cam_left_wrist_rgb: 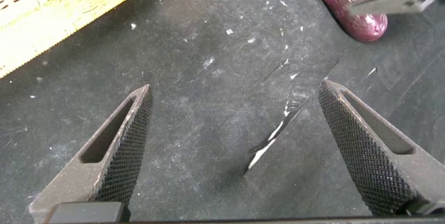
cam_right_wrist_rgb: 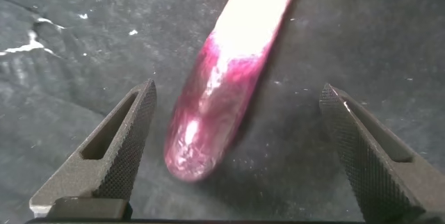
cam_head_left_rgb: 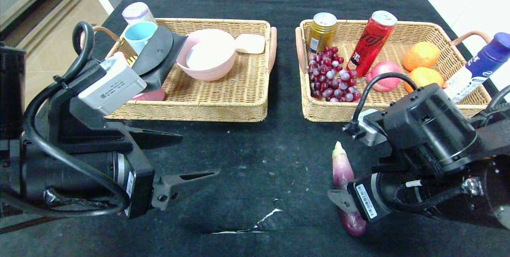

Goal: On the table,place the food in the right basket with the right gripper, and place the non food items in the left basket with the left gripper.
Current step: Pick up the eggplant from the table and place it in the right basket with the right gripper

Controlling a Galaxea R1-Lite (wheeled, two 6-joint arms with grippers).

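A purple eggplant (cam_head_left_rgb: 343,167) lies on the black cloth in front of the right basket (cam_head_left_rgb: 330,111). My right gripper (cam_head_left_rgb: 343,205) is open and low over its rounded near end. In the right wrist view the eggplant (cam_right_wrist_rgb: 215,106) lies between the spread fingers, closer to one of them, and touches neither. My left gripper (cam_head_left_rgb: 199,155) is open over bare cloth in front of the left basket (cam_head_left_rgb: 187,109), holding nothing. The left wrist view shows the eggplant (cam_left_wrist_rgb: 351,5) farther off, beyond my left gripper (cam_left_wrist_rgb: 236,86).
The left basket holds a pink bowl (cam_head_left_rgb: 207,55), a blue cup (cam_head_left_rgb: 139,36), a white soap bar (cam_head_left_rgb: 250,44) and a black pouch (cam_head_left_rgb: 157,55). The right basket holds grapes (cam_head_left_rgb: 330,77), two cans, an apple (cam_head_left_rgb: 382,73), two oranges and a blue bottle (cam_head_left_rgb: 478,69). The cloth is torn (cam_head_left_rgb: 259,221).
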